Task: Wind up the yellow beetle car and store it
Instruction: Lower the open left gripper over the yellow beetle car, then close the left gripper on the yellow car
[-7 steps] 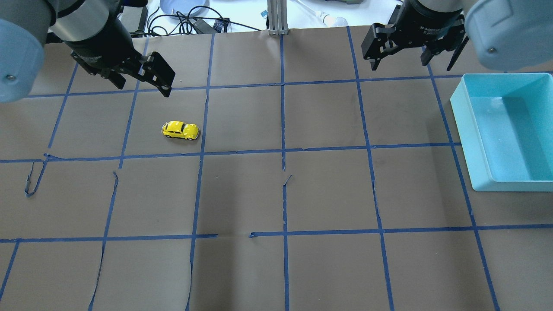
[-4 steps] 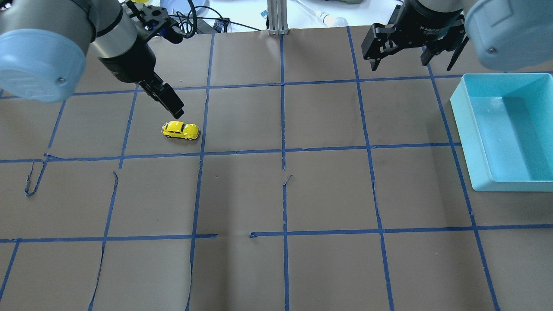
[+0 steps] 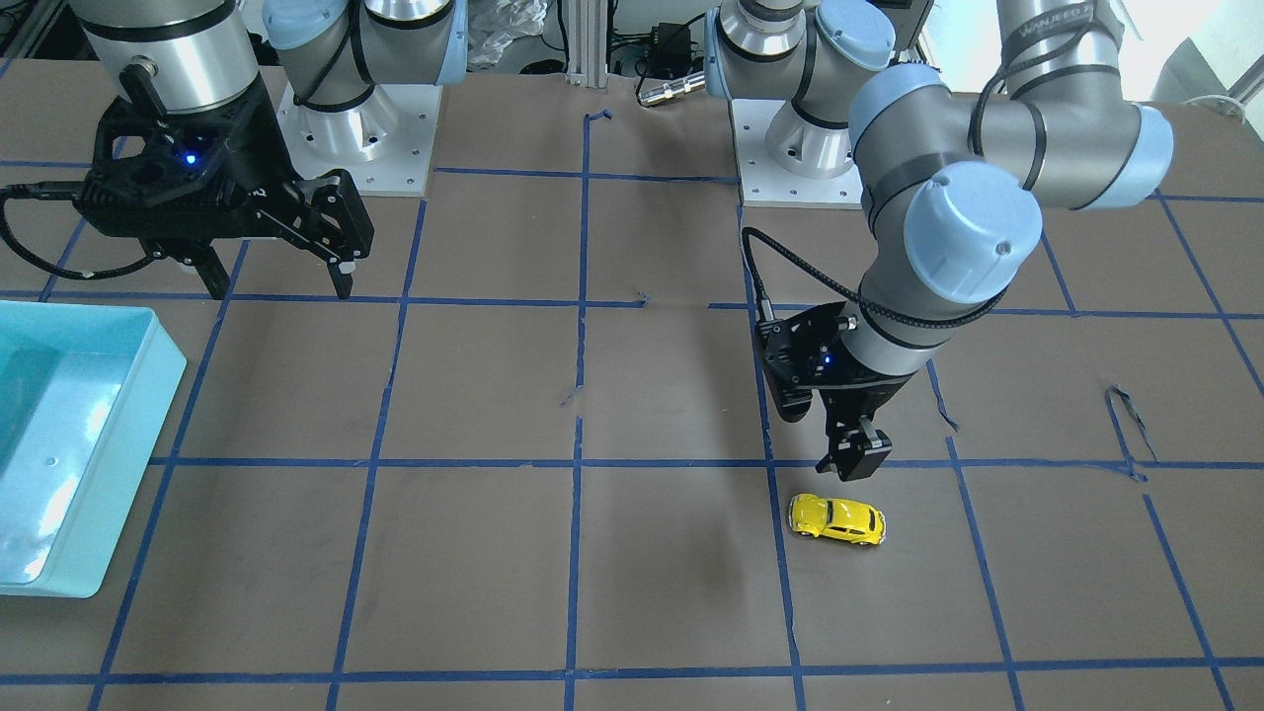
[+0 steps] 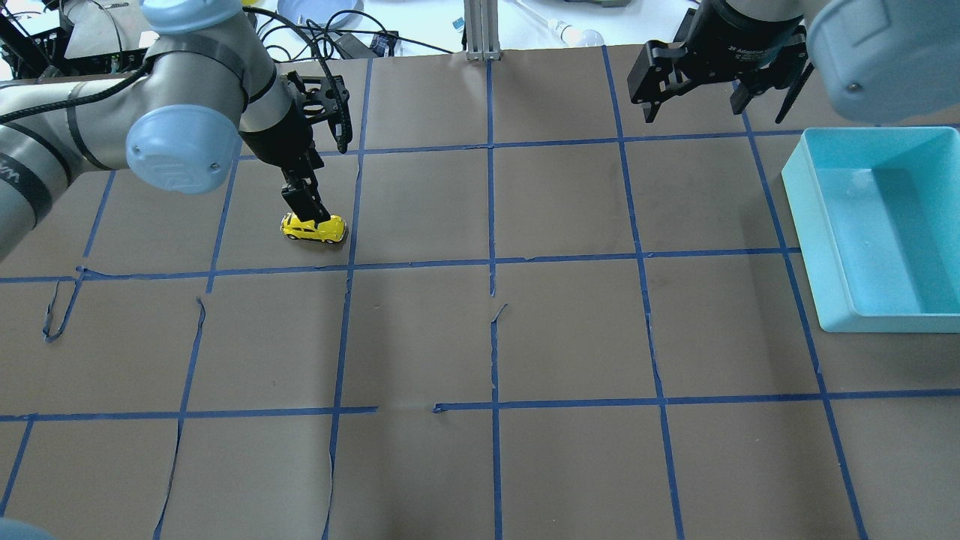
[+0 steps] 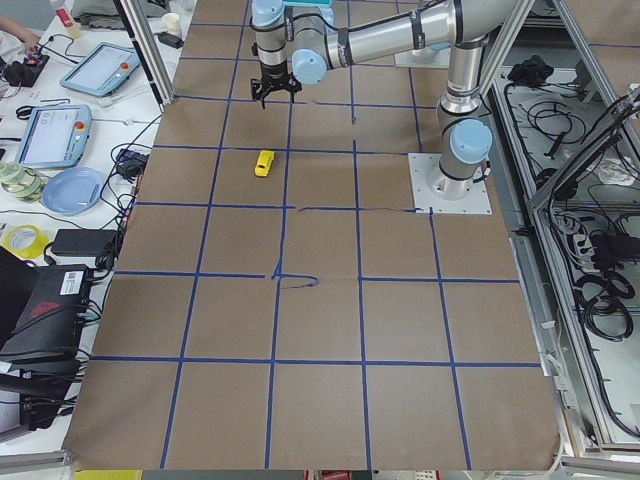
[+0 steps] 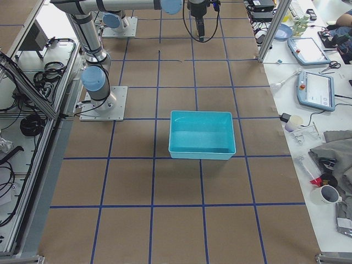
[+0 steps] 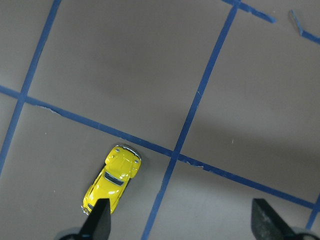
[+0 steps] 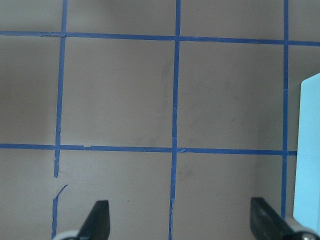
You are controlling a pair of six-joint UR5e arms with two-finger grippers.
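The yellow beetle car [image 4: 313,228] stands on its wheels on the brown paper, left of centre. It also shows in the front view [image 3: 837,520] and the left wrist view [image 7: 113,177]. My left gripper [image 4: 307,204] hangs over the car's robot side, open and empty, and seems clear of the car. In the left wrist view its fingers [image 7: 100,222] are wide apart, with the car by the left one. My right gripper [image 4: 716,112] is open and empty, held high at the far right, near the teal bin [image 4: 806,225].
The teal bin [image 3: 123,464] sits at the table's right edge and holds nothing visible. Blue tape lines grid the paper, with loose curls of tape [image 4: 56,315]. Cables and a plate [image 4: 322,11] lie past the table's far edge beside a metal post [image 4: 480,30].
My left arm has swung right and come down, turning its gripper from far-left of the car to just over it. The car and my right arm have not moved.
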